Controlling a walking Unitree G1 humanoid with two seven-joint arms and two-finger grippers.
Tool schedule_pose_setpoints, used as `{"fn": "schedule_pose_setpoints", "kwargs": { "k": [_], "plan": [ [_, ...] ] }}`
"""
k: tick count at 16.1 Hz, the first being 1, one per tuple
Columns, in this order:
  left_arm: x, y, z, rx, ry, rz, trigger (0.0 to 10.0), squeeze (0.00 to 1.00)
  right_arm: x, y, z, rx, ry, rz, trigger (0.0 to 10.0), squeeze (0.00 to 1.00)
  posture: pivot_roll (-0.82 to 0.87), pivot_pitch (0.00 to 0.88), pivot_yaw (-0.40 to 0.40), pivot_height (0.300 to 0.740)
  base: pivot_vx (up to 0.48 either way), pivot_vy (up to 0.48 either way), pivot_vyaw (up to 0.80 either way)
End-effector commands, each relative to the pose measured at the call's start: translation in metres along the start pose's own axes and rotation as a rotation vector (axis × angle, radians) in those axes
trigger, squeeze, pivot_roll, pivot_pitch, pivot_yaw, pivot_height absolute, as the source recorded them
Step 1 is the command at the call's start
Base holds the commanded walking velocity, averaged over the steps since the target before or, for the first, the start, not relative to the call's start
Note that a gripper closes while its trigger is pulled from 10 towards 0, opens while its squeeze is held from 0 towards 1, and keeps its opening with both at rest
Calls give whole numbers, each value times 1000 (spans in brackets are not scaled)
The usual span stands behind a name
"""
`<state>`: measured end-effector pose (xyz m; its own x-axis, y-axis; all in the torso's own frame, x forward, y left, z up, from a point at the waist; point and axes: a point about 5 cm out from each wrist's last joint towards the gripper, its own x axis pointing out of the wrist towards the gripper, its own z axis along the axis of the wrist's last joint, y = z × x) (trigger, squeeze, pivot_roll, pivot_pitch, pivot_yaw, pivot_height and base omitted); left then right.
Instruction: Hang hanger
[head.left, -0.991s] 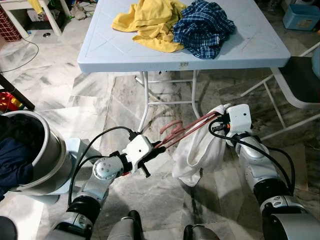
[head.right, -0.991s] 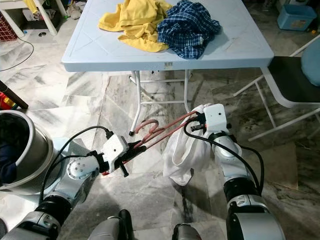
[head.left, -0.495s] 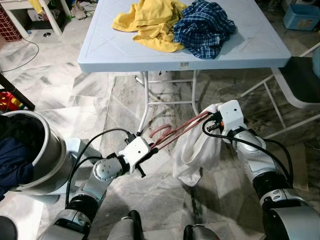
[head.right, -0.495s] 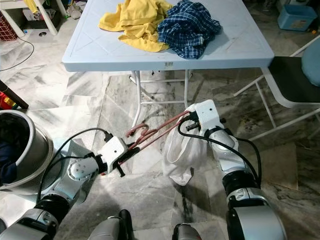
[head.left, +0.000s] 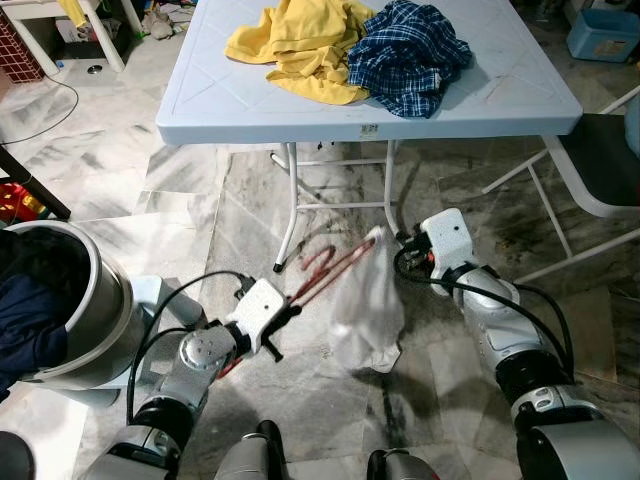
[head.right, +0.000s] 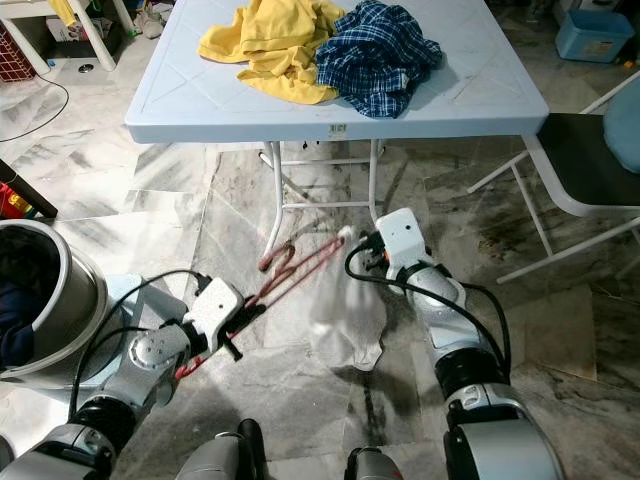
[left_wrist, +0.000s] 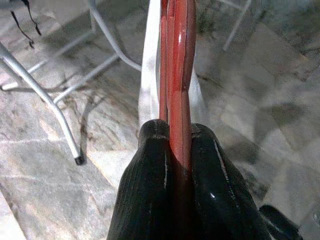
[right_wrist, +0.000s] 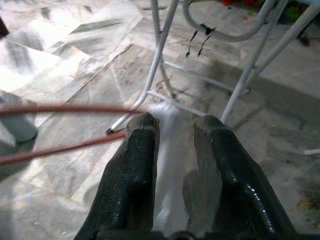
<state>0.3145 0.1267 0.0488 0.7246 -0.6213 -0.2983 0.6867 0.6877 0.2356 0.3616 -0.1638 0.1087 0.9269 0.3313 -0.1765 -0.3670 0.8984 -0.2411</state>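
Note:
A red hanger slants up over the marble floor in front of the table legs, held at its low end by my left gripper (head.left: 285, 312), which is shut on it (left_wrist: 175, 130). A white garment (head.left: 365, 300) hangs blurred from its far end. My right gripper (head.left: 402, 255) sits just right of the garment's top. Its fingers (right_wrist: 142, 135) stand apart, and the blurred white cloth (right_wrist: 170, 150) shows in the gap between them. The red hanger wires (right_wrist: 60, 109) run up to its left finger.
A pale blue folding table (head.left: 250, 110) carries a yellow shirt (head.left: 300, 40) and a blue plaid shirt (head.left: 410, 50); its metal legs (head.left: 290, 200) stand just beyond the hanger. A steel tub (head.left: 90, 310) of dark clothes is at my left, a chair (head.left: 600, 160) at my right.
Both arms dropped lower and the right one moved left. The right gripper has let go of the garment's top, and the garment now hangs blurred from the hanger end.

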Motion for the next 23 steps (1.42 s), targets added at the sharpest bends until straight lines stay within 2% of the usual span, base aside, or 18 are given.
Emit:
{"fn": "schedule_pose_setpoints", "kwargs": {
  "k": [1,3,6,10,11,15,17,18,19,23],
  "plan": [
    [1,3,9,1,-58,18,0,0,-2,7,-8,15,27,23,10000,0,-31,205,36,740,0,0,0],
    [1,4,12,-3,-84,27,0,0,-2,7,-9,16,29,24,10000,0,-30,207,35,740,0,0,0],
    [1,5,25,-16,-192,40,0,0,-2,5,-7,13,20,15,10000,0,-28,205,29,740,0,0,0],
    [-2,1,43,1,-309,-28,0,0,-2,0,-5,7,4,-20,10000,0,-25,204,28,740,0,0,0],
    [-3,-3,49,26,-340,-60,0,0,-2,0,-7,3,13,-23,10000,0,-20,201,28,740,0,0,0],
    [-4,-8,62,59,-395,-106,0,0,-3,-1,-10,-9,23,-49,10000,0,-15,200,26,740,0,0,0],
    [-5,-9,71,56,-424,-119,0,0,-3,-9,-8,-50,19,-126,10000,0,-10,198,28,740,0,0,0],
    [-5,-10,71,57,-427,-122,0,0,-3,-11,-6,-46,7,-145,10000,882,-7,194,30,740,0,0,0],
    [-6,-10,71,56,-426,-124,0,0,-3,-12,-4,-36,-8,-154,10000,1000,-7,195,30,740,0,0,0],
    [-8,-12,72,51,-421,-134,0,0,-3,-18,-1,-45,-29,-215,10000,1000,-8,193,31,740,0,0,0]
  ]
}}
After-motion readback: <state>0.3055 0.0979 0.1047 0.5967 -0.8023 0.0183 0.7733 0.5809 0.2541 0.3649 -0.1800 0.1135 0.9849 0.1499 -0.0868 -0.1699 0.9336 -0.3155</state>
